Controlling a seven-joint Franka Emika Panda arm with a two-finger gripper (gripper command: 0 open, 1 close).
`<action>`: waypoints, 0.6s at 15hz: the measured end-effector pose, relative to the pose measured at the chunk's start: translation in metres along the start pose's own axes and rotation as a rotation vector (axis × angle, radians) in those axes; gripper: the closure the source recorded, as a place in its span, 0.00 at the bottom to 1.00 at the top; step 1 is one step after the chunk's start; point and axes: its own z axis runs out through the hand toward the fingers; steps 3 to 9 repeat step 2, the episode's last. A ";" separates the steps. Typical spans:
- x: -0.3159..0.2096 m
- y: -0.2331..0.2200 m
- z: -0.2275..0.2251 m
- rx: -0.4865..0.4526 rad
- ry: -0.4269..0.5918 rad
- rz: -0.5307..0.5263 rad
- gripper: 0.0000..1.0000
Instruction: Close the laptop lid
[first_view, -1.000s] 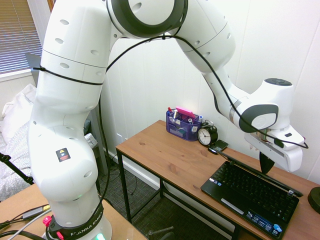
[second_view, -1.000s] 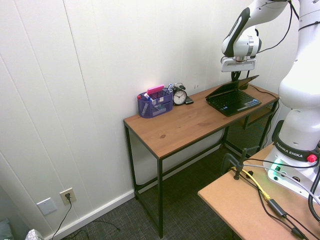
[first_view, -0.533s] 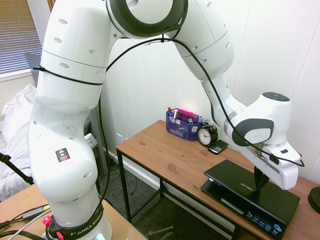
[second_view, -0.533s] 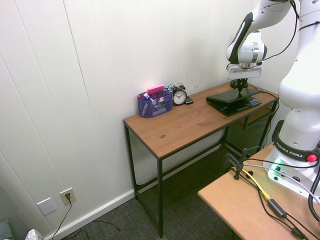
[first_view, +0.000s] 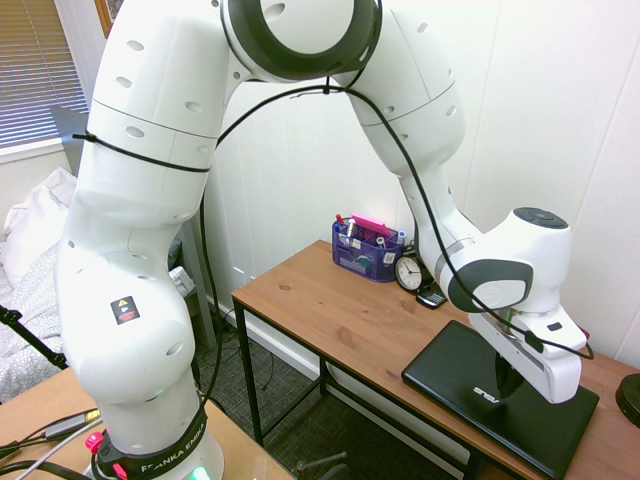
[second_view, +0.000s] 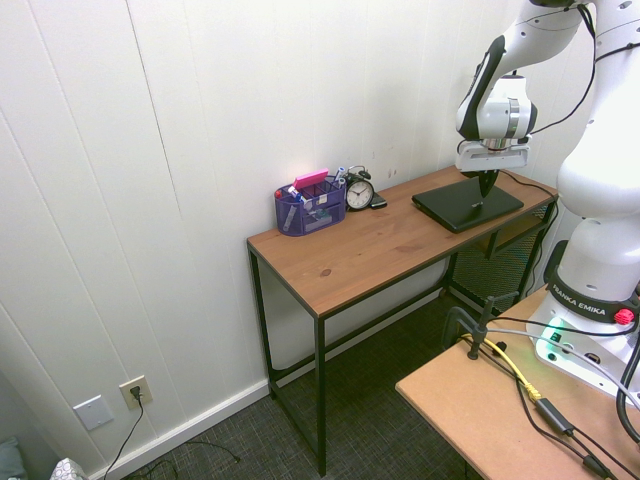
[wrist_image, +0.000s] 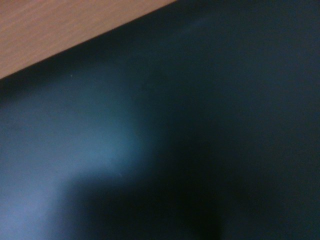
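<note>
While the arm bends steeply down | gripper (first_view: 505, 381) vertical, fingers pinched together, holding nothing, tip on flat laptop lid (first_view: 470, 385).

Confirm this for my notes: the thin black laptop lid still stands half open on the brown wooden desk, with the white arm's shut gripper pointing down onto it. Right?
Not quite. The thin black laptop lid lies flat, fully shut, its silver logo facing up, as the first exterior view shows. The rest holds: it sits on the brown wooden desk, with the shut gripper pointing down onto it.
</note>
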 end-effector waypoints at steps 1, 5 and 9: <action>0.000 0.000 0.002 0.004 0.001 0.004 1.00; 0.000 0.000 0.001 0.010 0.004 0.006 1.00; 0.000 0.000 0.001 0.010 0.004 0.006 1.00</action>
